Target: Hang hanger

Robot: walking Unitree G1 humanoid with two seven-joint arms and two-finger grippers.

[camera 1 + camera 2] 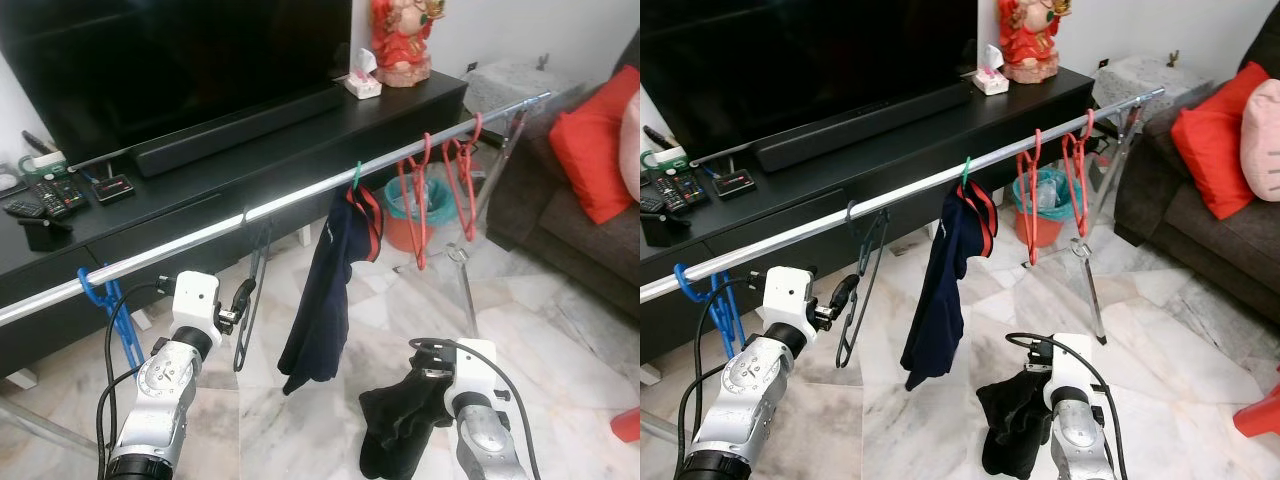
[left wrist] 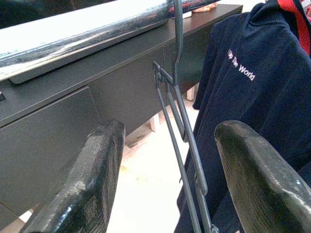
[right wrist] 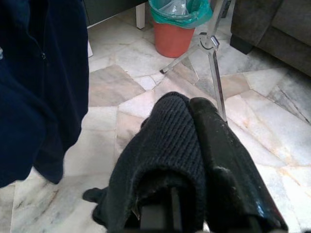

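A chrome rail (image 1: 300, 198) crosses the view in front of me. On it hangs a dark grey hanger (image 1: 250, 290), bare and by its hook. My left gripper (image 1: 236, 308) is right beside it, just below the rail. In the left wrist view the fingers (image 2: 97, 165) stand open, with the dark grey hanger's wires (image 2: 182, 131) in line with the gap and untouched. My right gripper (image 3: 189, 111) is low at the right, shut on a black knitted cloth (image 1: 400, 425) that droops from it.
A navy garment (image 1: 325, 300) hangs at mid rail, red hangers (image 1: 425, 190) further right, a blue hanger (image 1: 115, 315) at the left end. Behind stands a black TV console (image 1: 300, 130). A red bin (image 1: 410, 215), the rack's leg (image 1: 465, 270) and a sofa (image 1: 570, 210) are on the right.
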